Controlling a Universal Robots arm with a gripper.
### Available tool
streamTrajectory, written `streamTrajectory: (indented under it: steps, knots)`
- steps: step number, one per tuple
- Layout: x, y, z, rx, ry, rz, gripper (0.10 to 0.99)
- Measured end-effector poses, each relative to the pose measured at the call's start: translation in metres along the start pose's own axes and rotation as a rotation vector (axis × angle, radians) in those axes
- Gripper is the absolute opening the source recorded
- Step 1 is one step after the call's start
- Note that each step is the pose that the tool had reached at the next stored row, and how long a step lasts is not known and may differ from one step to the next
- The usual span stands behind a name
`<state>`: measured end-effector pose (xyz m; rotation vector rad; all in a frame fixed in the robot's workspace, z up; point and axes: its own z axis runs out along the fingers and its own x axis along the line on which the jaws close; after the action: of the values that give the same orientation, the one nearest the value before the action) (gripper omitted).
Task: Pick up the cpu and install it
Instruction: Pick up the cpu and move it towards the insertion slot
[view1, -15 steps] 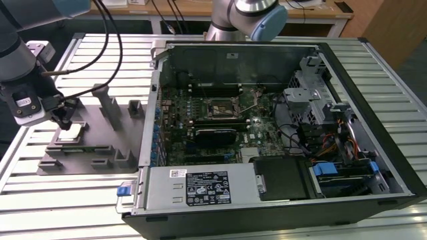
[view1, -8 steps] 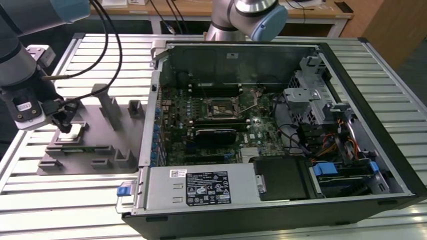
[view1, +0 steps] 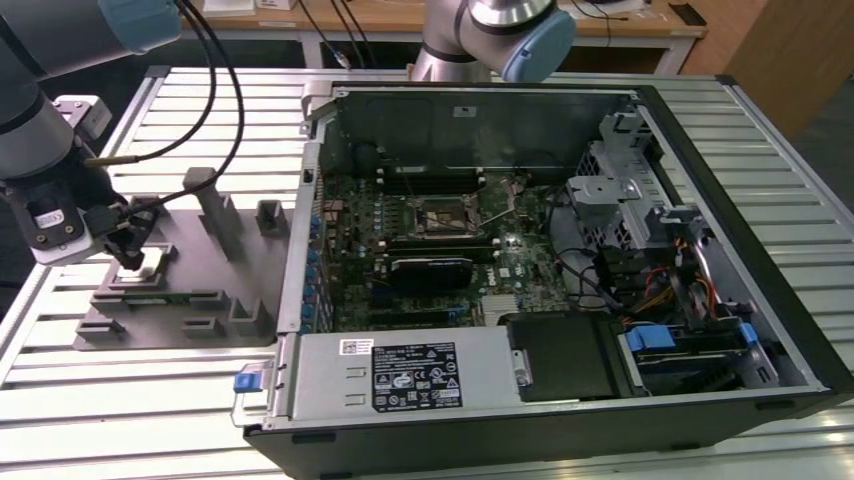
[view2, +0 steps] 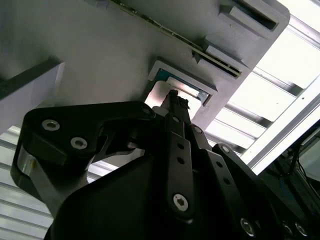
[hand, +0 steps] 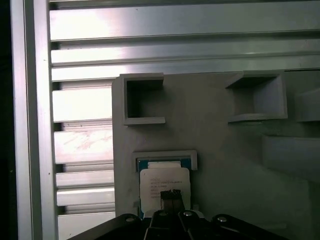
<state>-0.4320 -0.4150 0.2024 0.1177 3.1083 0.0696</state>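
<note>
Jaws are drawn together tip to tip, with no gap that I can see in either wrist view, and they hold nothing. Their dark tips point down at the cpu (hand: 161, 181), over the middle of its pale metal top plate; I cannot tell whether they touch it.

The cpu lies flat in a shallow square pocket (hand: 167, 159) with its blue board edge showing, on a grey fixture plate (hand: 220, 150). In the second wrist view the cpu (view2: 159, 96) shows as a bright patch just past the tips, framed by the same pocket. Other empty holders with raised walls stand on the plate farther from the jaws, and upright grey posts (view1: 211, 205) rise from it.

In the exterior view the fixture plate sits on a slatted aluminium desk (view1: 80, 390) at the exterior view's left, with the arm (view1: 40, 150) reaching down over its left end and black cables (view1: 200, 100) looping from the wrist.

To the exterior view's right of the plate, just beside it, an open computer case (view1: 561, 400) lies on its side. Its green motherboard (view1: 400, 230) faces up, and the square socket (view1: 441, 215) near the board's middle is well apart from the cpu. A second arm's base (view1: 514, 35) stands at the far edge of the desk, behind the case.
</note>
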Motion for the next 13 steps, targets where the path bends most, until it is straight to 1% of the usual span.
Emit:
streamTrajectory:
  steps: [9, 10, 11, 13]
  knots:
    - [0.0001, 0.0000, 0.0002, 0.000, -0.0001, 0.000, 0.114]
    - [0.0001, 0.0000, 0.0002, 0.000, -0.0001, 0.000, 0.169]
    - [0.0001, 0.0000, 0.0002, 0.000, -0.0001, 0.000, 0.169]
    - [0.0001, 0.0000, 0.0003, 0.000, -0.0001, 0.000, 0.290]
